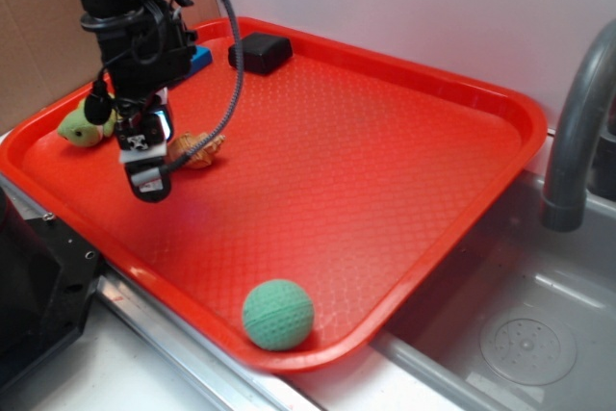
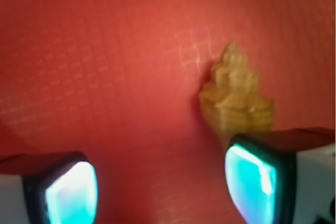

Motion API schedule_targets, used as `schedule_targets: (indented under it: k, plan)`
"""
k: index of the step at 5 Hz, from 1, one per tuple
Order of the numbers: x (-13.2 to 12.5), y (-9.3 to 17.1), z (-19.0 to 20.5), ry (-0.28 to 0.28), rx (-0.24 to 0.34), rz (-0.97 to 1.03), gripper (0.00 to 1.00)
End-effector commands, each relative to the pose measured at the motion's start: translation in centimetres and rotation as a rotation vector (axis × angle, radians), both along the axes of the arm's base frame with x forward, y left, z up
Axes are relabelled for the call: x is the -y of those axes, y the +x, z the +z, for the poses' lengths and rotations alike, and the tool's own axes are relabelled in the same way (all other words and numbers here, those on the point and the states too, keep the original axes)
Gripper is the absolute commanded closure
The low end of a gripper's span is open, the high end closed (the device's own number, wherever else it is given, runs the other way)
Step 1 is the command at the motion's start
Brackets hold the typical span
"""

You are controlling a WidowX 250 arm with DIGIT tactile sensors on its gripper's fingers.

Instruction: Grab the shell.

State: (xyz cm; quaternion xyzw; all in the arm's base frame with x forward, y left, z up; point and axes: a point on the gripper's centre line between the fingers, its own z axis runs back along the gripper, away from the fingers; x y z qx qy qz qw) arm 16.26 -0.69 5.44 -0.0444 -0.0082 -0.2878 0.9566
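The shell [image 2: 237, 95] lies on the red tray [image 1: 385, 161], just beside the plush turtle [image 1: 85, 126]. In the wrist view it sits off-centre, partly behind one pad [image 2: 252, 174]. The gripper [image 2: 160, 179] hangs over it with jaws spread and empty, seemingly needing a sideways nudge to straddle it.

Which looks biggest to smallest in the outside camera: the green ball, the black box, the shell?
1. Green ball, though it sits nearest the camera.
2. Black box.
3. Shell, partly hidden by the gripper.
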Motion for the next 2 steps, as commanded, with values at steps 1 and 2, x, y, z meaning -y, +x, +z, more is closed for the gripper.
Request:
schedule_targets:
  k: [1,2]
  plan:
    - [-2.5,2.8,3.1,0.044,0.118,-0.001,0.00]
    - [-2.7,4.0,1.9,0.034,0.110,-0.028,0.00]
